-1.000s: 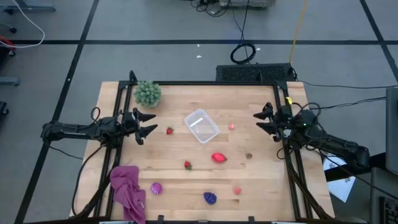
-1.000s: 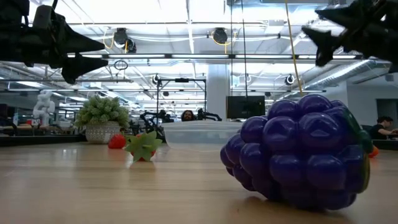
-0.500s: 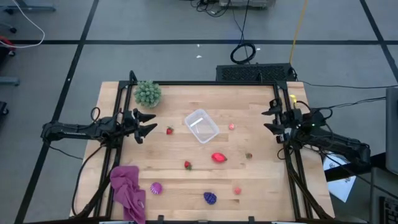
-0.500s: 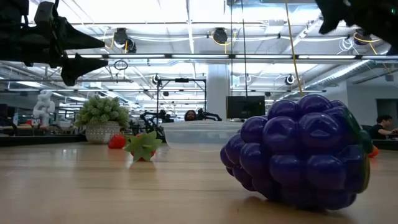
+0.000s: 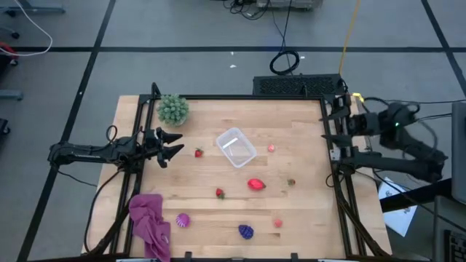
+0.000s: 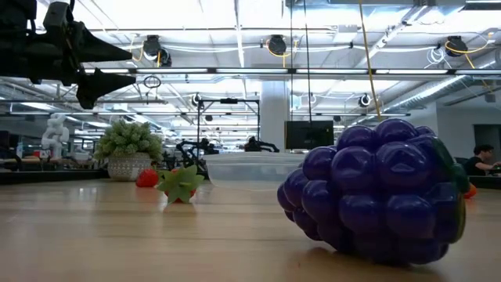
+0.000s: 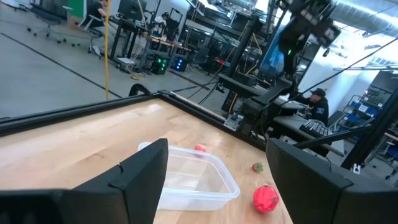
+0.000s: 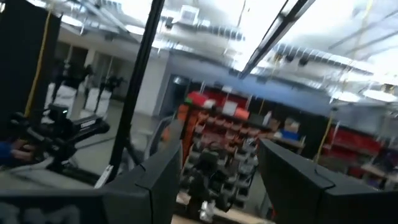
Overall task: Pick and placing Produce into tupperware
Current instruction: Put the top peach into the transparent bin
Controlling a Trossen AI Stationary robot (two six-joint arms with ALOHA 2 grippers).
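Your clear plastic rectangular tupperware point(image 5: 236, 147) sits near the middle of the wooden table point(image 5: 306, 211), empty as far as you can see, with the toy produce scattered around it. Count eight pieces in the high view: a small red strawberry-like piece point(image 5: 199, 152) just left of the container, a tiny pink piece point(image 5: 271, 148) to its right, a larger red oval fruit point(image 5: 255, 184) in front of it, a small red piece with a green top point(image 5: 220, 193), a tiny brownish piece point(image 5: 291, 182), a magenta shell-shaped piece point(image 5: 183, 219), a purple bumpy berry point(image 5: 247, 231) near the front edge, and beside it a small pale pink piece point(image 5: 278, 223). There is one container, one spiky green ball plant point(image 5: 173, 108) and one magenta cloth point(image 5: 149, 223), neither of which belongs in the box.

Expect these pieces to be light, hard and rounded, likely to roll or squirt out of a pinch. Take each across its widest middle, coming straight down. The tupperware looks light too and may slide if nudged.

Your left gripper point(image 5: 173, 145) hovers above the table's left side with its fingers spread and empty, pointing at the strawberry-like piece. Your right gripper point(image 5: 333, 125) is raised at the table's right edge, well apart from any produce; its fingers stand apart with nothing between them.
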